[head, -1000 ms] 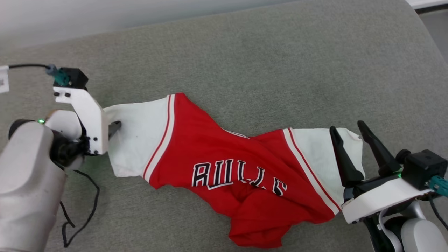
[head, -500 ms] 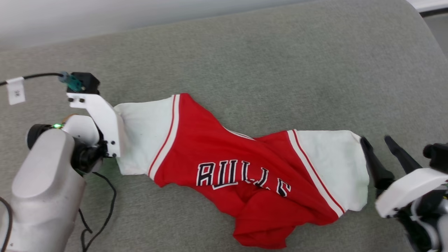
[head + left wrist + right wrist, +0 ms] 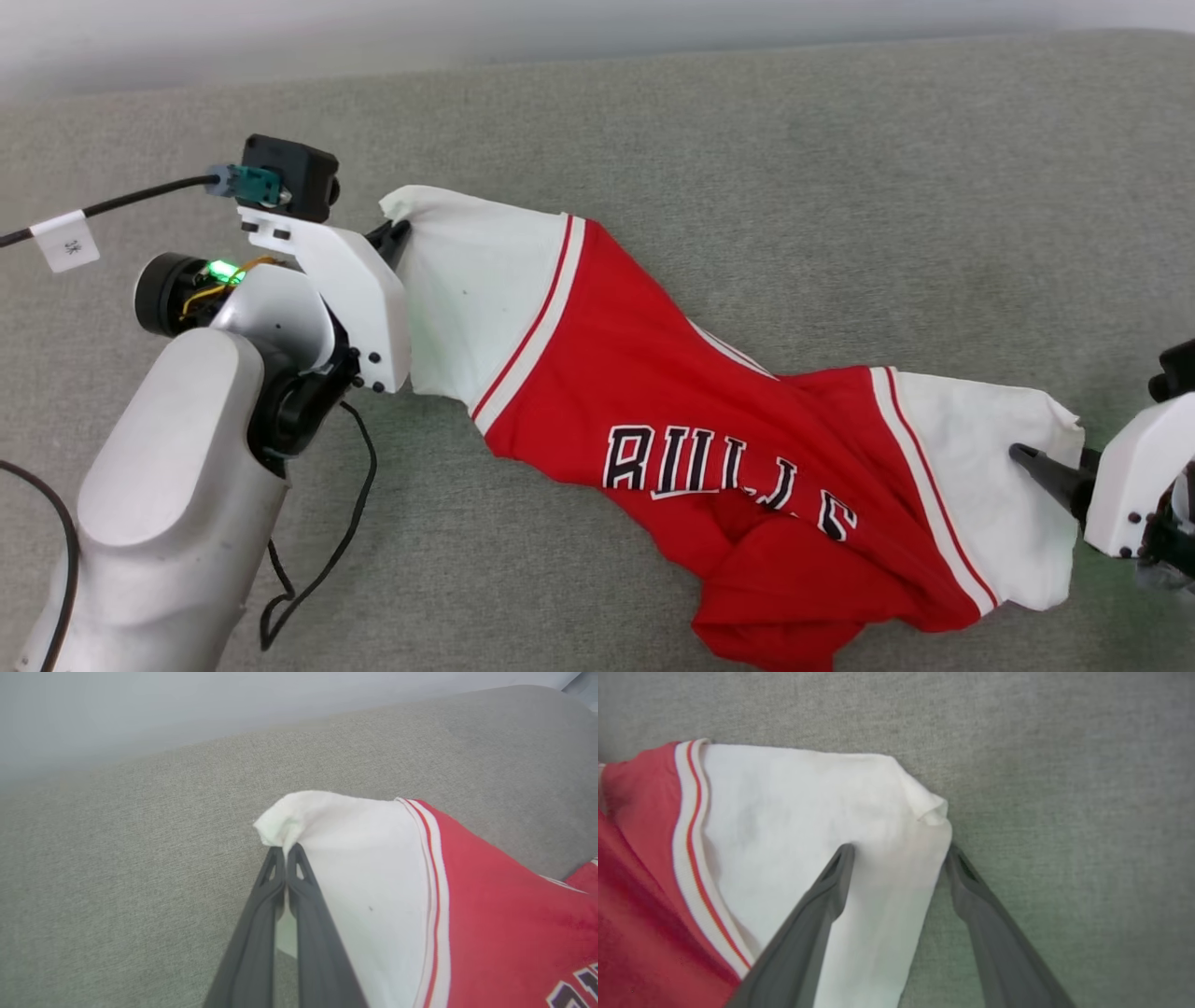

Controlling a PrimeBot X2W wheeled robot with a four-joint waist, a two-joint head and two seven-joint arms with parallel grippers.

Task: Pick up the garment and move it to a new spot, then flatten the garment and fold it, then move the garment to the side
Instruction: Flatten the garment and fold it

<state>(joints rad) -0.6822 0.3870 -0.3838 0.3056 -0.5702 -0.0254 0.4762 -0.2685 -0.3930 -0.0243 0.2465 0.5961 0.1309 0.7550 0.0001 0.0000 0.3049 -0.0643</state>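
Grey surface point(image 3: 747, 140) bears the garment point(image 3: 653, 392), crumpled and twisted. Left gripper point(image 3: 286, 848) is clamped on one sleeve corner point(image 3: 280, 821). Right gripper point(image 3: 900, 848) stands apart, straddling the other sleeve point(image 3: 808, 812). Pickup looks only half secured. Flattening, folding and moving aside remain.

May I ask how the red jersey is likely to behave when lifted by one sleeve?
Probably floppy: the garment lies rumpled and twisted, so its middle would sag. Likely light: the left gripper, shut on one sleeve corner, tents it. It may drag on the textured table top.
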